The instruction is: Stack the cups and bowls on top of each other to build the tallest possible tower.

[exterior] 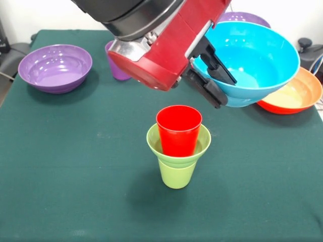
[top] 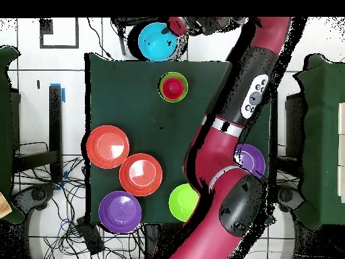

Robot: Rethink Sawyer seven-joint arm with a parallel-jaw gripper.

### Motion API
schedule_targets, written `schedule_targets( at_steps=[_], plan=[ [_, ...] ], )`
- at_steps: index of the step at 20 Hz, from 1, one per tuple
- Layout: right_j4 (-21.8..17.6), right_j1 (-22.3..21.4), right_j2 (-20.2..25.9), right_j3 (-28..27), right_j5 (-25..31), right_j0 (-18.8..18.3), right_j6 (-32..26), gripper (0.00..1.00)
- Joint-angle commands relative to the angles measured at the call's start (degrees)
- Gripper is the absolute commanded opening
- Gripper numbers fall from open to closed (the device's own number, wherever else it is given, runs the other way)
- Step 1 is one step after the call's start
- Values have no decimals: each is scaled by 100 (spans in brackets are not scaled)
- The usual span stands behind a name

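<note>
A red cup (exterior: 178, 130) stands in a small lime-green bowl (exterior: 202, 142) that rests on a lime-green cup (exterior: 176, 174) at the table's middle; this stack also shows in the overhead view (top: 174, 87). My gripper (exterior: 226, 92) is shut on the rim of the small blue bowl (exterior: 252, 55), one finger inside and one outside. It holds the bowl in the air, tilted, up and to the right of the stack. In the overhead view the blue bowl (top: 157, 40) hangs beyond the table's far edge by the gripper (top: 175, 30). A purple cup (exterior: 117, 68) stands partly hidden behind the arm.
A wide purple bowl (exterior: 55, 68) sits far left, another (exterior: 245, 19) at the back, an orange bowl (exterior: 295, 93) behind the blue one. Overhead shows two orange bowls (top: 108, 146) (top: 141, 174), purple bowls (top: 120, 211) (top: 253, 160) and a medium lime-green bowl (top: 182, 202).
</note>
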Motion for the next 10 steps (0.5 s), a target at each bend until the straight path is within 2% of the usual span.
schedule_targets(
  at_steps=[1, 10],
  plan=[
    [-1186, 100, 441, -843, 723, -50, -2217, 0],
    [-2440, 148, 1406, -1125, 824, -96, -2846, 0]
  ],
)
